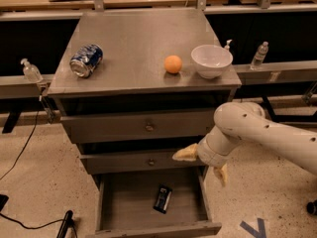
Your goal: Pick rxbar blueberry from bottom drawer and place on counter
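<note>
The rxbar blueberry (162, 199), a small dark bar with pale lettering, lies flat in the open bottom drawer (124, 207), right of its middle. The gripper (203, 163) hangs on the white arm in front of the middle drawer's right end, above and right of the bar, apart from it. Its two yellowish fingers (184, 153) are spread wide and hold nothing. The counter (133, 38) is the grey metal cabinet top above.
On the counter lie a blue-and-silver soda can (85, 60) on its side, an orange ball (173, 64) and a white bowl (211, 60). Two upper drawers with knobs (148, 127) are shut. Bottles stand on side ledges (259, 55). Cables trail on the floor at left.
</note>
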